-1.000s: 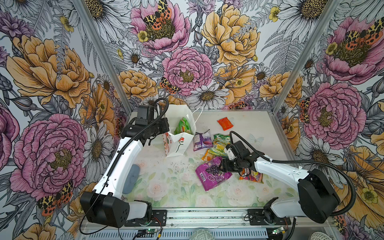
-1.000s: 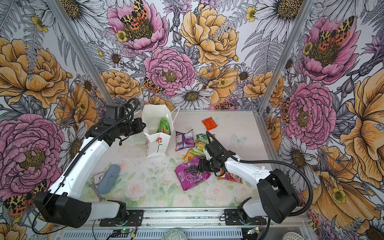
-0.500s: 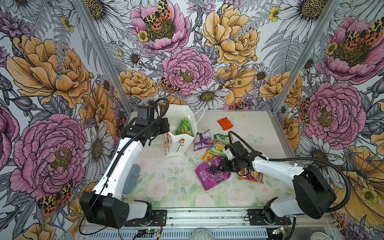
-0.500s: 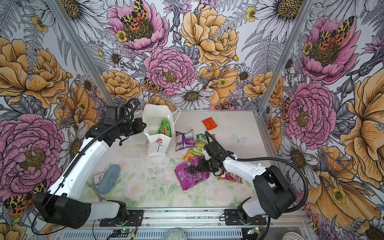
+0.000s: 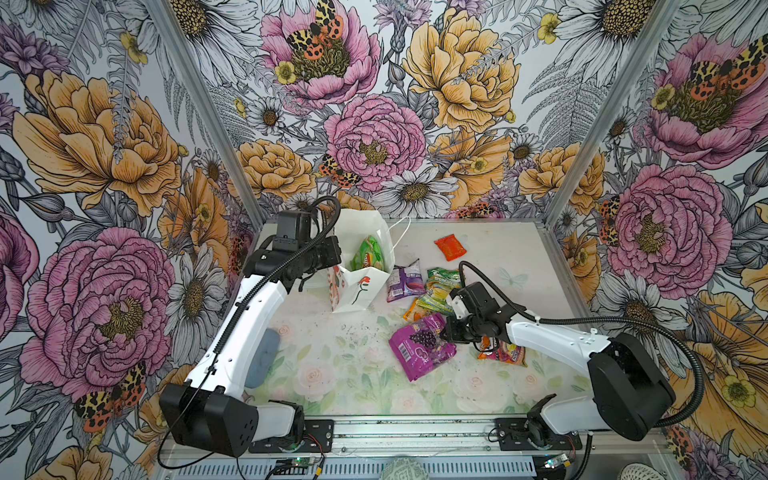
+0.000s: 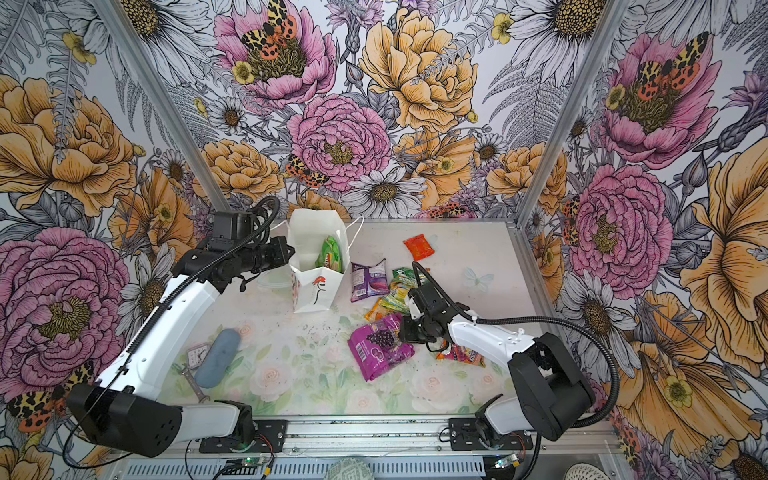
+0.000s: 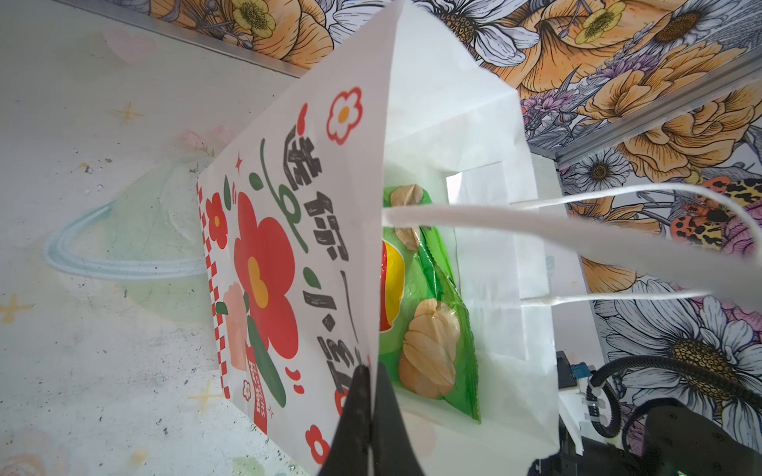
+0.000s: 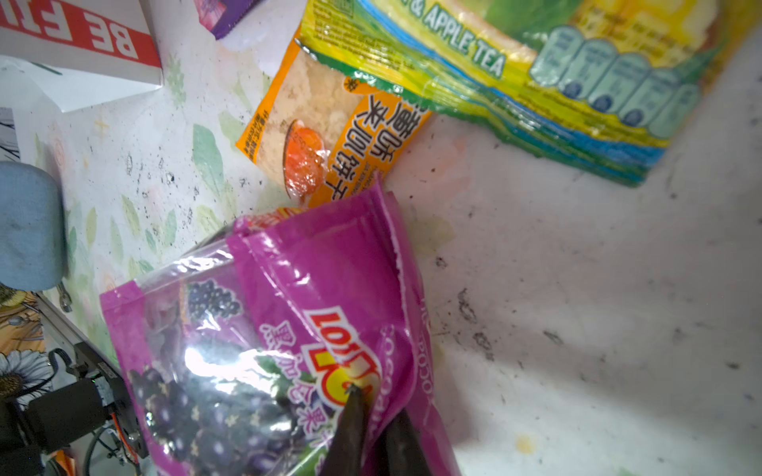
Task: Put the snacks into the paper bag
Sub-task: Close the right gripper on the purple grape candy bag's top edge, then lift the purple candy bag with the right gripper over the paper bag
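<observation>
The pale flower-printed tabletop [image 5: 332,365] carries everything. Standing upright toward its back left is the white paper gift bag [image 5: 353,291] with cord handles and a red rose on its front. The left gripper [image 7: 369,373] has its fingers pressed together on the bag's side rim, the paper wall pinched between them. I take that as a way to hold the mouth wide and stop so light a bag from tipping when something drops in.

Inside it already leans the large glossy green chip bag [image 5: 368,255], on edge against the far wall, which leaves room beside it.

Next in size, the shiny purple grape pouch [image 5: 419,349] lies on the table in front of the loose pile. The right gripper [image 8: 373,408] is clamped on its upper edge, a sensible place since the flat seal gives thin film to nip; the lift looks not yet begun.

The remaining packets wait right of the bag:
- the crinkled green-yellow packet [image 5: 440,286]
- the small purple packet [image 5: 403,280]
- the orange-red fruit packet [image 5: 503,353], half under the right arm
- the small orange packet [image 8: 325,136], tucked under the green-yellow one
- the little red packet [image 5: 450,247], alone near the back
</observation>
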You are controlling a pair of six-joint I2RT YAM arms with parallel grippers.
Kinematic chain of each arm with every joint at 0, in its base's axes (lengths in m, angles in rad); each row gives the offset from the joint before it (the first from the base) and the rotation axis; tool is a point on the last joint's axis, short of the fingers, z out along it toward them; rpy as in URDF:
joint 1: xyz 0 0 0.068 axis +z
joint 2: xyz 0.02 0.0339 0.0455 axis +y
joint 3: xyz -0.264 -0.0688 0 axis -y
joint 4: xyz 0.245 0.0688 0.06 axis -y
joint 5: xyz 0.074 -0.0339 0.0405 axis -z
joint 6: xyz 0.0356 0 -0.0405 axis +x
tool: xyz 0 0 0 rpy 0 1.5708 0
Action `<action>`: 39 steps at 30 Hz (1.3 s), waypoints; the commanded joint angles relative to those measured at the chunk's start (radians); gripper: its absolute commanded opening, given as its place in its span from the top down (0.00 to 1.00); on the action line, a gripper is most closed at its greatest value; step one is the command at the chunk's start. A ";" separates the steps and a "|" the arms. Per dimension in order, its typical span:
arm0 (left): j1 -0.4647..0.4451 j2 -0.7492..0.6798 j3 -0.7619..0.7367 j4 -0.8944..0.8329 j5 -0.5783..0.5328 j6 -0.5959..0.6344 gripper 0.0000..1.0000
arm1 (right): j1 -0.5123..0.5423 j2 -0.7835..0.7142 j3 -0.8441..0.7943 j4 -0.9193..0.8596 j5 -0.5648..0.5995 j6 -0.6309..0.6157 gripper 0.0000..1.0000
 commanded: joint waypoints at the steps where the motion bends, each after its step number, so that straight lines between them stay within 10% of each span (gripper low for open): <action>1: -0.011 0.011 -0.005 0.038 0.020 0.022 1.00 | 0.003 -0.051 0.001 0.002 0.008 0.029 0.96; 17: -0.030 -0.023 0.011 0.023 -0.009 0.040 1.00 | 0.012 -0.362 0.098 -0.142 0.181 0.284 1.00; 39: -0.174 0.010 0.133 -0.117 -0.105 0.098 1.00 | 0.012 -0.465 0.390 -0.276 0.393 0.220 1.00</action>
